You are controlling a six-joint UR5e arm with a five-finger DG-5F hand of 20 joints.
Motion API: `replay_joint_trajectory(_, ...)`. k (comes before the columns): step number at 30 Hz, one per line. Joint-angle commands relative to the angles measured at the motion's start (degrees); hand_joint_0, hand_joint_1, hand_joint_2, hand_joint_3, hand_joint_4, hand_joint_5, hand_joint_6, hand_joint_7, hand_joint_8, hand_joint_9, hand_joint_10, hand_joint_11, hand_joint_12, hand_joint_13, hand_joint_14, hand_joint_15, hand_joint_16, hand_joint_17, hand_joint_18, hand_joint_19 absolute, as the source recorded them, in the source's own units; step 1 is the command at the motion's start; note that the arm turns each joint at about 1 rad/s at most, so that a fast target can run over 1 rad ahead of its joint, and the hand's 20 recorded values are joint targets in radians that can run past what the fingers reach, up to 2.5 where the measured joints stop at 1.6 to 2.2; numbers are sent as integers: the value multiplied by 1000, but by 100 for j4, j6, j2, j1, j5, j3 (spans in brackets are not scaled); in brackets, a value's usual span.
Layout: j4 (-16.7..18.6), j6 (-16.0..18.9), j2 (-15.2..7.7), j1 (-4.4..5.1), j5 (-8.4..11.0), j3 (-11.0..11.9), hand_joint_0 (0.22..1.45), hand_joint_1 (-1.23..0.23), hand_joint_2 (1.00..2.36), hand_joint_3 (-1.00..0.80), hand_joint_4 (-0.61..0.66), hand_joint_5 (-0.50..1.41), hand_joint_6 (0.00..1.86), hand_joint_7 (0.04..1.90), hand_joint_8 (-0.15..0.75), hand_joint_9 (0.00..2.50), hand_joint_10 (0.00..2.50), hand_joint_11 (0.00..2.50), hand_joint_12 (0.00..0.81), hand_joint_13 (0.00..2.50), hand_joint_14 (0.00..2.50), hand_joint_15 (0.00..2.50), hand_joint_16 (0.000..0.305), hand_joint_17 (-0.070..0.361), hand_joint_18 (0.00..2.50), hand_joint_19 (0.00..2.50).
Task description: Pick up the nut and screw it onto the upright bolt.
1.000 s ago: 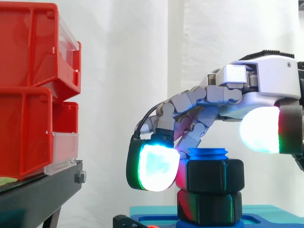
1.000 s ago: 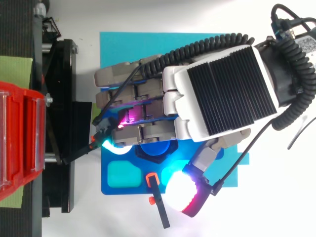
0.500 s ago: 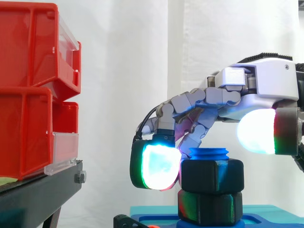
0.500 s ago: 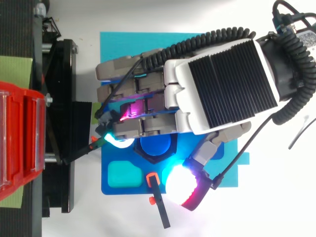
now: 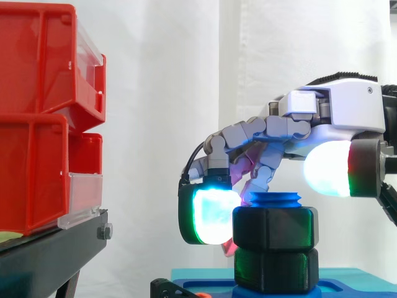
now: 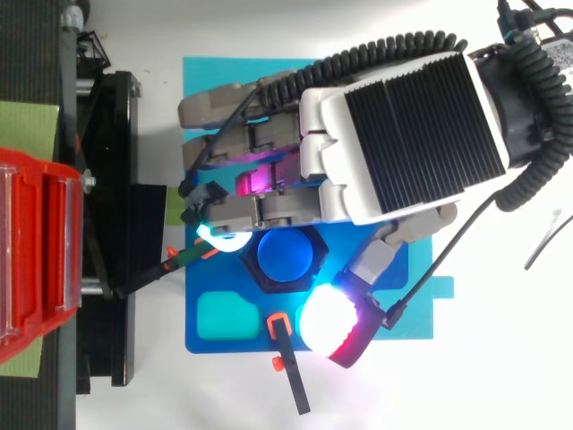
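Nut (image 5: 275,226) sitting threaded on upright bolt (image 6: 286,257), stacked atop lower nut (image 5: 276,270) on blue base (image 6: 224,340); hand (image 6: 403,134) curling part-closed near nut, glowing fingertips (image 5: 214,214) not gripping it.

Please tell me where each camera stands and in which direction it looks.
Side view: beside the work, at its height, looking level across the upper nut on the upright bolt; the hand comes in from the right.
Top view: above, looking down on the blue base; the hand comes in from the upper right.
Both share the hand, bolt and red bins.
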Motion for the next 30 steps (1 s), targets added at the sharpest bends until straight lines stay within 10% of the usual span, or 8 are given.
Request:
replay_joint_trajectory(1, -21, 1, 0, -29, -3, 0, 446, -146, 1000, -500, 184, 5, 505, 1420, 293, 1186, 0, 34, 354, 642, 0, 0, 45, 101, 392, 0)
replay_joint_trajectory(30, -4, 1, 0, -126, -30, 0, 454, -126, 1000, -500, 138, 99, 500, 1532, 247, 1795, 3, 107, 265, 1060, 0, 0, 34, 77, 826, 47)
